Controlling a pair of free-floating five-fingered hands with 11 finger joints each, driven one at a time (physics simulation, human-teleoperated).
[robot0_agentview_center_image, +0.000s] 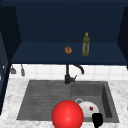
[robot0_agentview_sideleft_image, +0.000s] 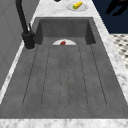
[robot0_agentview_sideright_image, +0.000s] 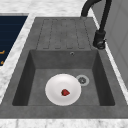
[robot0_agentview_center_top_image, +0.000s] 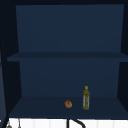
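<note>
At the front edge of the sink (robot0_agentview_center_image: 37, 97), a big red ball (robot0_agentview_center_image: 67, 114) shows in the front view, and just right of it a white plate (robot0_agentview_sideright_image: 56, 85) lies flat on the basin floor, untouched. The right hand (robot0_agentview_center_image: 97, 120) hovers off the tabletop's (robot0_agentview_center_image: 120, 86) front edge near the plate, fingers loosely spread, gripping nothing. The small red morsel (robot0_agentview_sideright_image: 65, 92) on the plate is not yet handled.
</note>
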